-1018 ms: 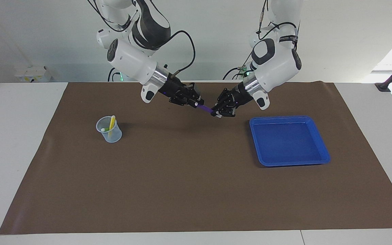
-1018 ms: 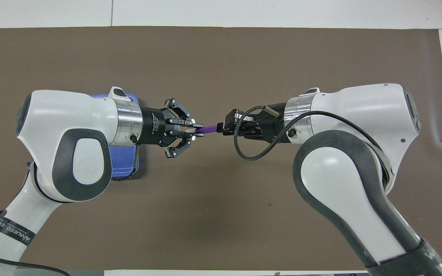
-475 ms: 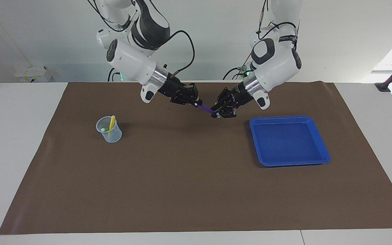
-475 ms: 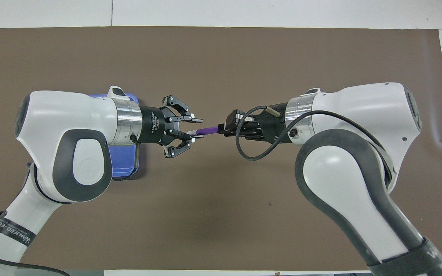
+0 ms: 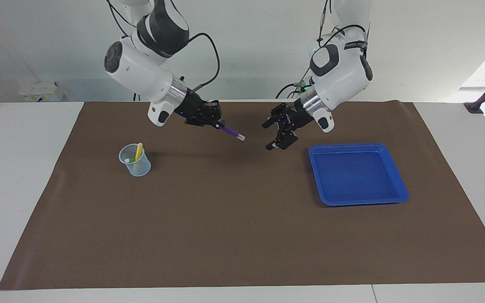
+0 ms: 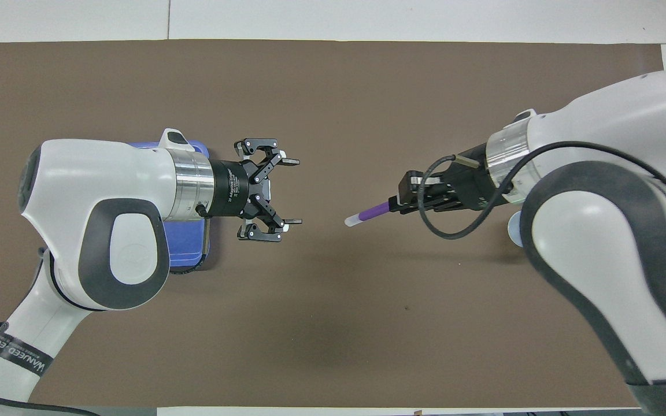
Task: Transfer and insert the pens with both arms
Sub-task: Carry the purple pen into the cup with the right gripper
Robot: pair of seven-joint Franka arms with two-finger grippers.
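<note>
Seen from across the table, both arms hang over a brown mat [image 5: 242, 235]. The right gripper [image 5: 216, 122], reaching from the right arm's end, is clamped on the purple pen [image 5: 230, 132]; the pen sticks out of its fingertips, slanting downward toward the middle of the table, pale cap end outermost. The left gripper [image 5: 277, 134] hangs over the mat just beside the blue tray [image 5: 358, 201], its jaws spread wide with nothing between them. A clear gap separates the pen's cap end from those open jaws. Toward the right arm's end of the table a clear cup [image 5: 134, 160] stands on the mat with a yellow pen [image 5: 138, 152] leaning inside it. Whether another pen is in the cup cannot be told. From overhead, the left gripper [image 6: 291, 192] points toward the right arm with its two fingers [image 6: 290, 162] far apart and empty, and the tray [image 6: 185, 254] shows partly under the left arm. The right gripper [image 6: 395, 204] grips the rear part of the purple pen [image 6: 367, 212], whose whitish tip points at the left gripper's open jaws, well apart from them. The cup [image 6: 513, 228] is mostly hidden under the right arm.
</note>
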